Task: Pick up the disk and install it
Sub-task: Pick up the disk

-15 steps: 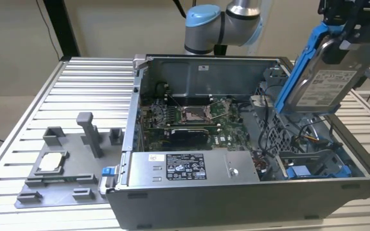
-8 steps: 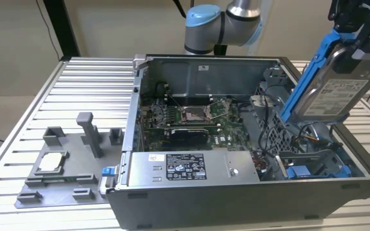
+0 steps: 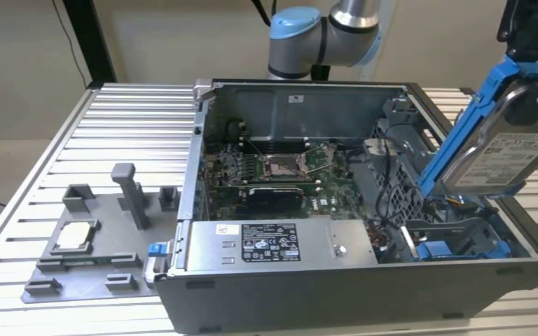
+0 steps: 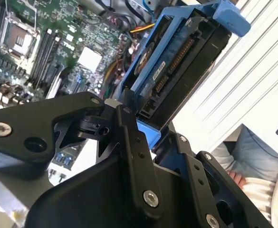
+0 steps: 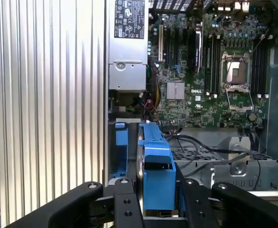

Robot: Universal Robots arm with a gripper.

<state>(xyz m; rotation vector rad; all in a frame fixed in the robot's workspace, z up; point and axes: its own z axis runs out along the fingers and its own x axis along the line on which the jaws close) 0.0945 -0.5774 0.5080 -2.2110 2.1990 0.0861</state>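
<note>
The disk [image 3: 507,150], a silver-grey drive with a white label clipped in a blue frame, hangs tilted and nearly on edge at the exterior view's right. It is above the right end of the open computer case [image 3: 344,287]. My gripper [image 3: 534,66] is shut on the disk's upper end. In both wrist views the black fingers clamp the blue frame from either side, gripper [image 4: 150,135] and gripper [image 5: 158,192], with the disk [image 4: 177,61] and disk [image 5: 157,161] jutting out toward the case. Below it sits a bay with blue rails [image 3: 456,248].
Inside the case lie the green motherboard [image 3: 279,168] and the large grey labelled box [image 3: 279,241], with loose cables near the bay. A grey fixture holding a small square chip [image 3: 73,234] stands on the ribbed table at the exterior view's left. A person's hand [image 4: 238,178] is beyond the table.
</note>
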